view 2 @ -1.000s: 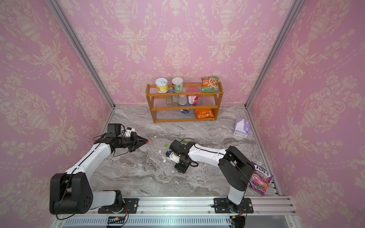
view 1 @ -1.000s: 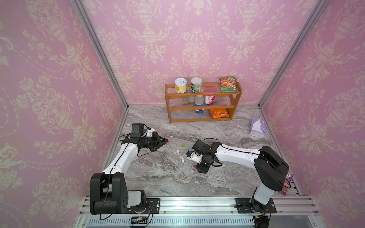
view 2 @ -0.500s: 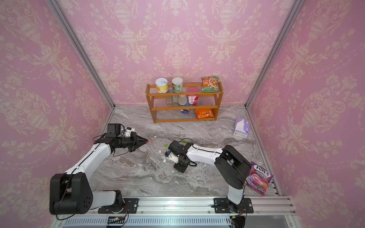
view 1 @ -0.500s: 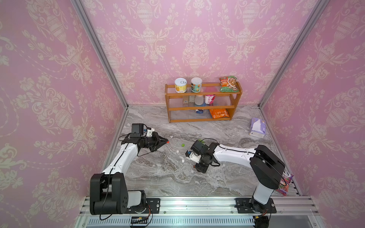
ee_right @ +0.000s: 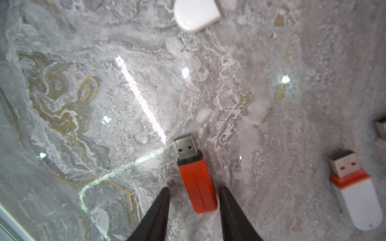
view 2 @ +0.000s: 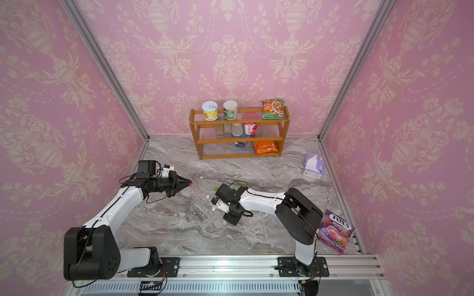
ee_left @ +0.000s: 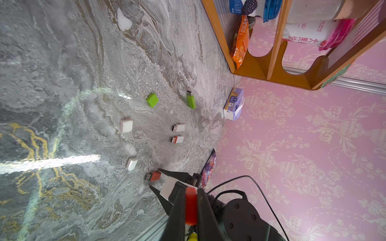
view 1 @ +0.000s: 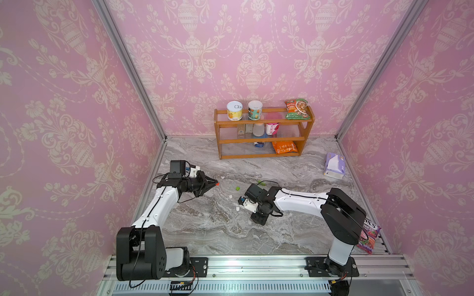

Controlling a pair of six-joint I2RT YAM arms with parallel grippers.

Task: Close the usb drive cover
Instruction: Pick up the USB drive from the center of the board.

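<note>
On open marble (ee_right: pixel 104 104), right claw (ee_right: pixel 194 187) gapes astride the orange drive (ee_right: pixel 195 175); left claw (ee_left: pixel 191 194) pinches a red cap (ee_left: pixel 191 206).

A staged robot test cell, not a real room: pink wallpaper walls (view 1: pixel 230 51) between aluminium posts (view 1: pixel 129 69), a marble-look tabletop (view 1: pixel 218 225), two arms (view 1: pixel 159 205) on a near rail (view 1: pixel 256 265), and a far snack shelf (view 1: pixel 261 140).

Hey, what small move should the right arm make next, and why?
Probably close the right gripper on the red USB drive: its open jaws straddle the drive's body, the connector is exposed, and the left gripper holds the red cap ready.
</note>
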